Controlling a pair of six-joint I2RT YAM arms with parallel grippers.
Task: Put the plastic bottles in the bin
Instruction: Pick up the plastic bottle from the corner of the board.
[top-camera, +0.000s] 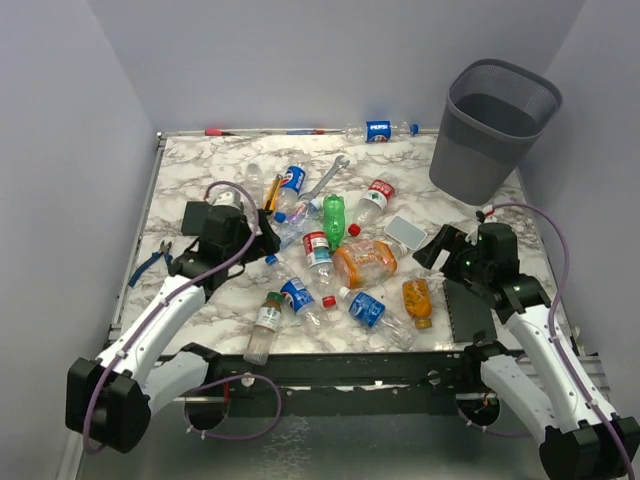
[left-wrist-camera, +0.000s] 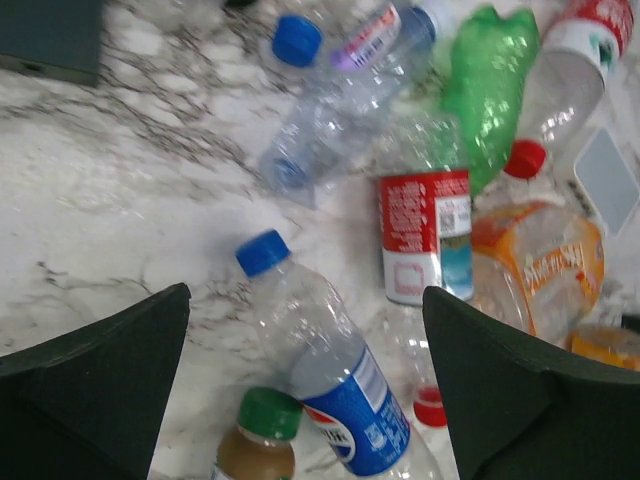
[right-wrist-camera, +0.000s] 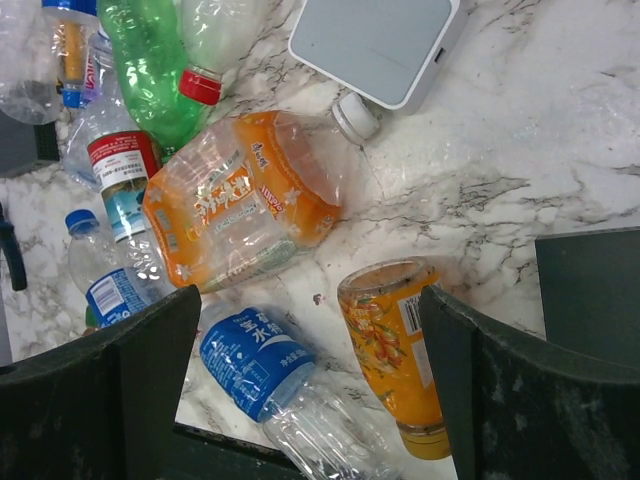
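Right wrist view — small orange bottle (right-wrist-camera: 392, 340) lies between the spread fingers (right-wrist-camera: 100, 400).

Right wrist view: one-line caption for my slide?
Open right gripper hovers over small orange bottle beside crushed orange bottle on marble table.

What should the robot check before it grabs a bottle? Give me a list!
1. Left tool open: ok.
2. Right tool open: ok.
3. Blue-capped Pepsi bottle lying below left tool: ok.
4. Small orange bottle lying below right tool: ok.
5. Bin upright, mouth open: ok.
6. Bottles light enough to lift: cannot tell.
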